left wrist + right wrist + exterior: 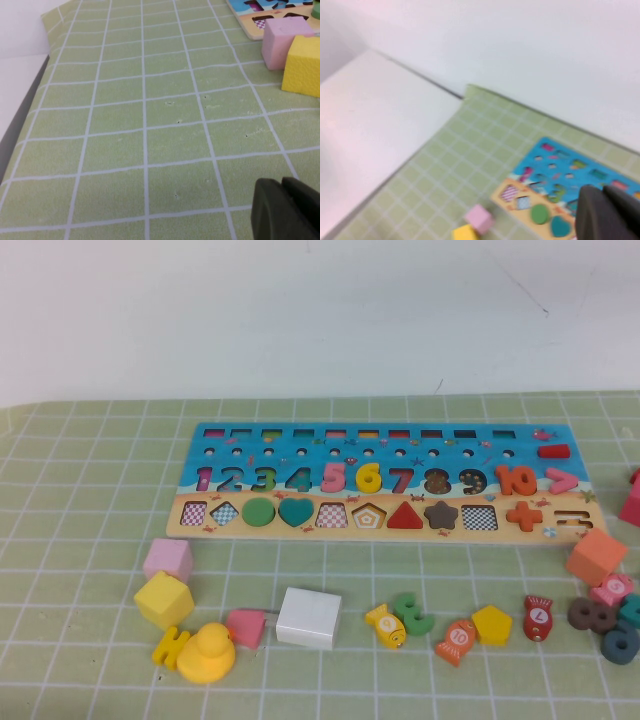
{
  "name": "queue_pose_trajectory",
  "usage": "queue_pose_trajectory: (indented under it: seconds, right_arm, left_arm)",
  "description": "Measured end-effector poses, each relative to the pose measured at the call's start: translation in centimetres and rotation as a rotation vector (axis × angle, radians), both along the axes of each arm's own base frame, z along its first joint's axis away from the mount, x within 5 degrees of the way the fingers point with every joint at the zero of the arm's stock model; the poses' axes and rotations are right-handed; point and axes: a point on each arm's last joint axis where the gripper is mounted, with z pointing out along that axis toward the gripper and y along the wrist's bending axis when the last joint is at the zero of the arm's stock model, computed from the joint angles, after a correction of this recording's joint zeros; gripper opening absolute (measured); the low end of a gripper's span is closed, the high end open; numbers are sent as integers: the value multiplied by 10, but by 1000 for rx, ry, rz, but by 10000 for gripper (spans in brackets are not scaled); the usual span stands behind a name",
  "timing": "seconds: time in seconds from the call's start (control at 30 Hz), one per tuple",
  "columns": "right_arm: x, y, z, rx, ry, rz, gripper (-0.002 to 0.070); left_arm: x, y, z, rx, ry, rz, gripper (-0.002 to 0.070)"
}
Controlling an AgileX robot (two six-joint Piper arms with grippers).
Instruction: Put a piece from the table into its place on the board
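Grippers were seen only in the wrist views: the left gripper was held low over bare green mat, the right gripper high above the board. Both were fully shut, holding nothing. The piece was seated in its recess on the board.
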Motion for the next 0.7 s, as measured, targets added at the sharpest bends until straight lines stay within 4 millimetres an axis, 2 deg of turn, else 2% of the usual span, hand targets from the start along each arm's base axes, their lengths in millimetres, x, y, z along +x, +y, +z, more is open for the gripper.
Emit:
queue_pose_trajectory:
  seconds: [0.27,0.43,0.6,0.7]
  right_arm:
    - [8,14,-10,41,69,63,-1]
    - [6,12,-7,45,64,65,-1]
    - [-20,-12,13,7,-53,7,-1]
    - [-46,-40,28,-37,-146,-92,-1]
  left_arm:
    - [0,0,0,0,0,0,-2]
    - [0,0,0,0,0,0,-2]
    - [0,0,0,0,0,0,-2]
    - [0,0,0,0,0,0,-2]
